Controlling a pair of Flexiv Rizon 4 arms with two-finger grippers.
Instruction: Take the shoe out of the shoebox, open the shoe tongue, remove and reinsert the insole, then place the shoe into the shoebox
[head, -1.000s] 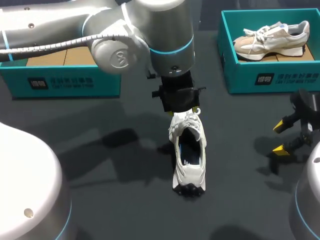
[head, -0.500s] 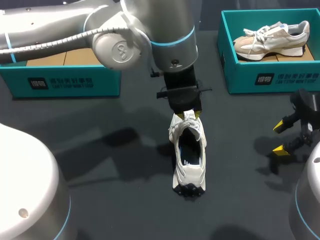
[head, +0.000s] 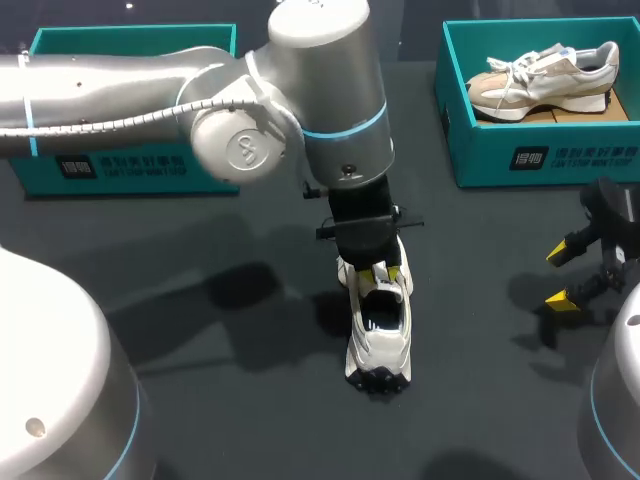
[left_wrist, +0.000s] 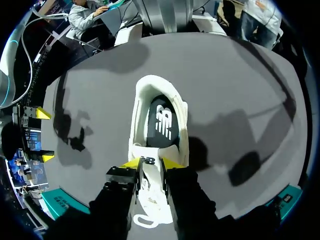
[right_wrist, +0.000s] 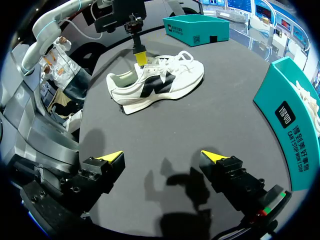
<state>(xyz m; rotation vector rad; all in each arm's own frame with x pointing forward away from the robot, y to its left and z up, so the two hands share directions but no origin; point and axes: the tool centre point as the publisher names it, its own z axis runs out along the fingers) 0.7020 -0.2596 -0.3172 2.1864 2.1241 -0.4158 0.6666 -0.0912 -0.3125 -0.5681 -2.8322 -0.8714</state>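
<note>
Bare table (head: 230, 400) is left beside the shoe (head: 378, 350) and at its heel; its laced end is covered by the left arm (head: 330, 120). Far corners are taken by a left box (head: 110, 172) and a right box (head: 480, 150).

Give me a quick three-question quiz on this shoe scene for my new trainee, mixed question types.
1. True or false: the white shoe on the table lies on its side.
2. Which tool is at that shoe's tongue: A) left, B) right?
3. Fill in: the right-hand shoebox holds ___ shoe.
Key: 1 false, it stands on its sole; 2 A, the left tool, while the right tool hovers open, apart; 3 one.
</note>
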